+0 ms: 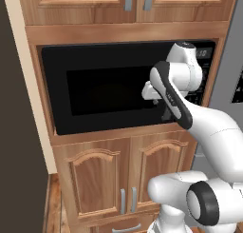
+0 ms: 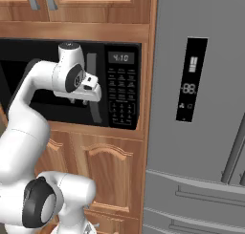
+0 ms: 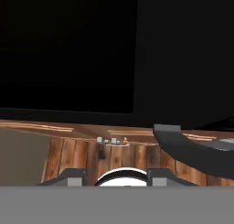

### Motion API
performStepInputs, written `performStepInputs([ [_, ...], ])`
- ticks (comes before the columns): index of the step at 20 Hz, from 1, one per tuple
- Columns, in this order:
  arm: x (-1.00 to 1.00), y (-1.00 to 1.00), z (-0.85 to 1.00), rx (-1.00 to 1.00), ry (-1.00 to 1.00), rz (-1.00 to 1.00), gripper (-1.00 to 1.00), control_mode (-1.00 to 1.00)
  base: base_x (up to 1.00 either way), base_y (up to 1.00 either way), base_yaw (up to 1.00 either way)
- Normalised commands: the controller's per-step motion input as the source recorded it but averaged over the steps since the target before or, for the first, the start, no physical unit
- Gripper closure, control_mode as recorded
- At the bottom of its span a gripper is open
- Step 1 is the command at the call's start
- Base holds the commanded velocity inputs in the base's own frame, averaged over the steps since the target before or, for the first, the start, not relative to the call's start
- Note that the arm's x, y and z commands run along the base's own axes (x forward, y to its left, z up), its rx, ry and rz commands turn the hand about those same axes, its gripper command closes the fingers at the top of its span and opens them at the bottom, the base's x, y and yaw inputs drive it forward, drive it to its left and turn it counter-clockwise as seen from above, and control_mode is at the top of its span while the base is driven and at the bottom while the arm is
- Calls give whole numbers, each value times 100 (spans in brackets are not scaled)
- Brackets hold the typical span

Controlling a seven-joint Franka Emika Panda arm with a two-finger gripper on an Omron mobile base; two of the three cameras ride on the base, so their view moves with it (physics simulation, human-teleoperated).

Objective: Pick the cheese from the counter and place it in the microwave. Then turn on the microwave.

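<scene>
Wooden cabinetry (image 1: pixel 99 175) around microwave (image 2: pixel 122 90), display "4:10" (image 2: pixel 120 58)

The microwave (image 2: pixel 122 92) is seen built into wooden cabinetry, its display lit above a keypad on the right side. Its vertical grey handle (image 2: pixel 94 92) is partly covered by the white hand of the arm, which is raised before the dark door. A grey refrigerator (image 2: pixel 201 109) is set just beside it.
</scene>
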Motion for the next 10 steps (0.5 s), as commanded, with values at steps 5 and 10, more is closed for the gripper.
performStepInputs([
  [5, -20, 0, -1, 0, -4, 0, -100, -100, 0, 0, 0],
  [10, -56, -22, 0, 0, -29, 0, -100, -100, 0, 0, 0],
])
